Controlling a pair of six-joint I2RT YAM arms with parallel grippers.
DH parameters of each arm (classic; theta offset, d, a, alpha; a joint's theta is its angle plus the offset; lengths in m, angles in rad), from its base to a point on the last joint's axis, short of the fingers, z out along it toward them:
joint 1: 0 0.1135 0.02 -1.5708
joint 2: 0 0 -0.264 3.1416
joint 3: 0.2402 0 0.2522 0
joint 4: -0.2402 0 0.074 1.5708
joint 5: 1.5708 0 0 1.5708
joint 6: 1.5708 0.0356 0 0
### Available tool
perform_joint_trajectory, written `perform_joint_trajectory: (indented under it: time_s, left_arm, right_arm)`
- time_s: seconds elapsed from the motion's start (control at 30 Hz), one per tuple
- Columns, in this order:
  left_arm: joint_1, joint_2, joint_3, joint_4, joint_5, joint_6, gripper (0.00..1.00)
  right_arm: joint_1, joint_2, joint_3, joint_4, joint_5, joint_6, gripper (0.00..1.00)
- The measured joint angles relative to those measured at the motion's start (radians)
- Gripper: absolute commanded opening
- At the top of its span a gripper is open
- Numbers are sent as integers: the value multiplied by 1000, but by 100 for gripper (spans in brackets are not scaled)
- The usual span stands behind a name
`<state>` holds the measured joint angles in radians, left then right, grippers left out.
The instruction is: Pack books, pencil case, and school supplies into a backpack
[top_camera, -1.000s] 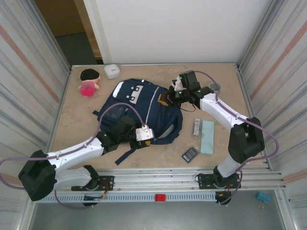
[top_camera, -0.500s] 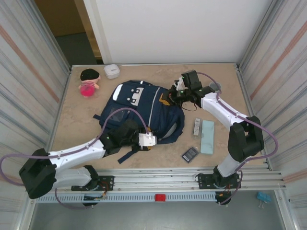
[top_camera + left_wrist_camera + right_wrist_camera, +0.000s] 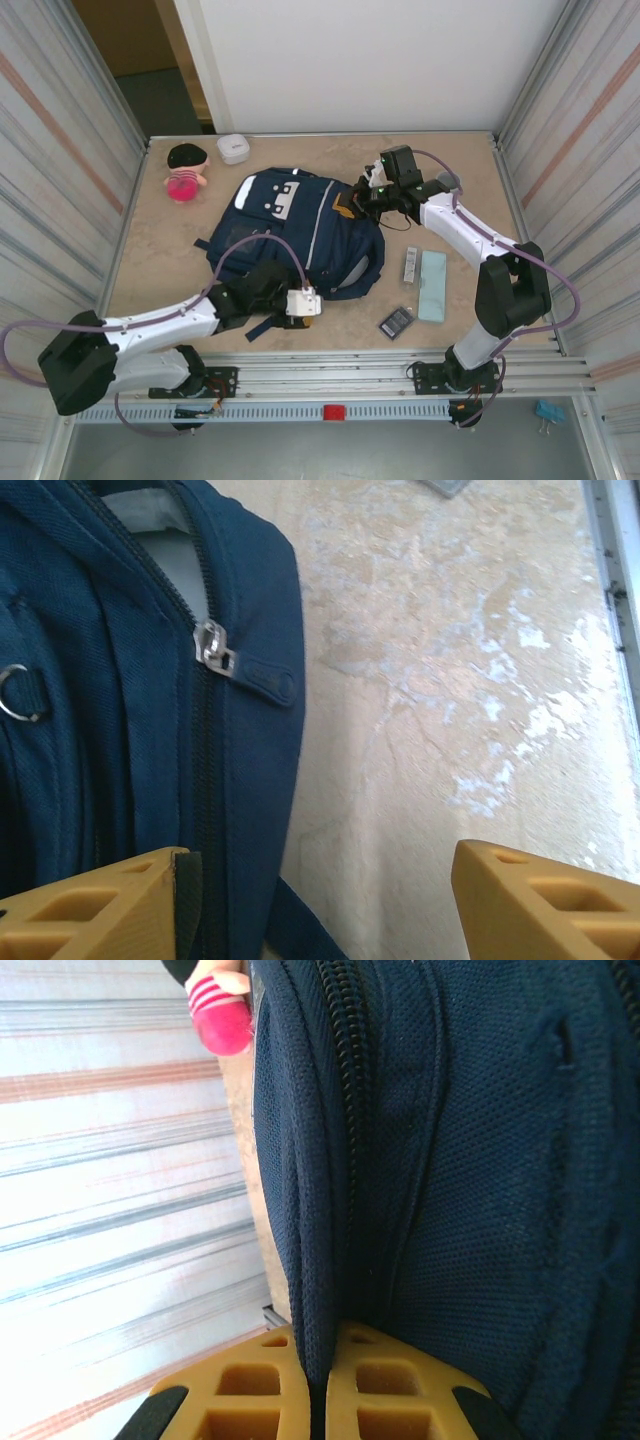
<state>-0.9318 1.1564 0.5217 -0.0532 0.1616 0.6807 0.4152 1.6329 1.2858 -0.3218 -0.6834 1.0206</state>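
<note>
R fingers [image 3: 270, 1400] clamped on backpack [image 3: 300, 225] fabric; L fingers [image 3: 540, 900] apart astride its edge & desk [image 3: 450, 680], near zip pull [image 3: 216, 648].

A small white rounded box [image 3: 233, 148] sits at the far edge of the pale, marbled table [image 3: 160, 250]. Just left of the box and a little nearer lies a plush doll [image 3: 186, 170] with a black head and a pink body. Well to the right of the box, along the same far edge, is what looks like a grey cup [image 3: 447, 181], partly hidden. Opposite the box, a metal rail [image 3: 400, 385] runs along the near edge, with a small red piece [image 3: 333, 411] on it.
</note>
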Motion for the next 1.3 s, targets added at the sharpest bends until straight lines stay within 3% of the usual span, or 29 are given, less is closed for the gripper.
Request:
perform_joint_trajectory:
  time_s: [0.27, 0.43, 0.67, 0.73, 0.87, 0.97, 1.03, 1.3]
  left_arm:
    - [0, 130, 1, 157, -52, -24, 67]
    - [0, 192, 7, 222, -79, -30, 55]
    - [0, 228, 19, 270, -132, -48, 9]
    - [1, 228, 19, 269, -129, -61, 0]
    - [3, 228, 19, 268, -99, -109, 0]
    - [3, 227, 19, 275, -68, -157, 0]
    - [3, 227, 18, 284, -51, -190, 0]
    - [25, 227, 1, 352, -24, -367, 0]
  right_arm:
    - [0, 0, 0, 5, -4, 0, 0]
    - [0, 0, 0, 7, -6, 0, 0]
    - [-4, 0, -3, 8, -6, 0, 0]
    - [-11, -1, -14, 9, -6, 0, 0]
    - [-32, -3, -51, 10, -2, -5, 4]
    - [-48, -15, -69, -2, 7, -21, 26]
    - [-56, -32, -72, -12, 19, -40, 35]
    - [-67, -157, -71, -143, 124, -164, 40]
